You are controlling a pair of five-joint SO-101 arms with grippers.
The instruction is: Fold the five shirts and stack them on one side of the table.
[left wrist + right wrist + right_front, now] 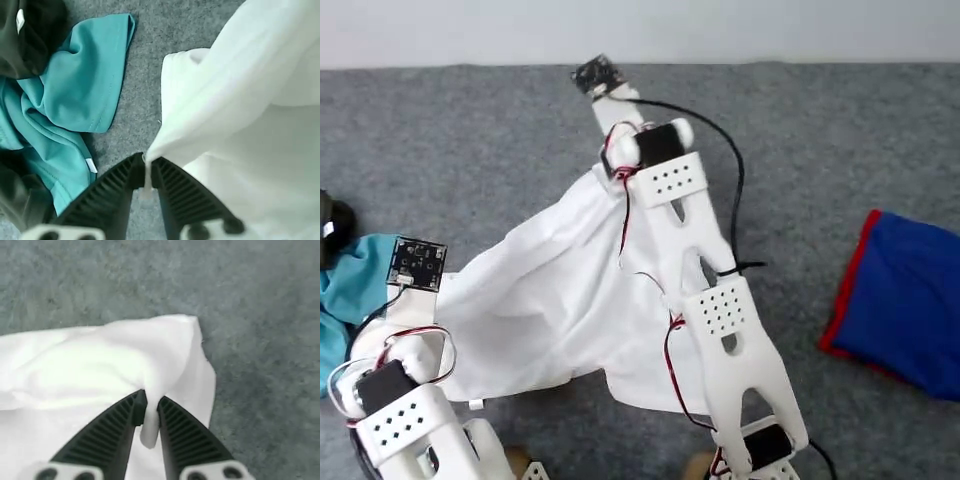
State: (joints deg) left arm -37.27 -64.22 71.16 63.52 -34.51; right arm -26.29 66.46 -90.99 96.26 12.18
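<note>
White shirt (550,300) spans the centre of the table (800,150), held by left gripper (146,172), clamped tight on its 8 o'clock corner, and right gripper (148,410), pinched closed on its 12 o'clock corner. Risk: both bites catch only thin edge fabric, so uneven pulling may slip a corner free.

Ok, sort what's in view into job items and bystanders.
Job: white shirt, pinched by left gripper and right gripper; teal shirt; black garment beside it; blue shirt with red trim.
Bystanders: grey table cover; black cable on an arm.
</note>
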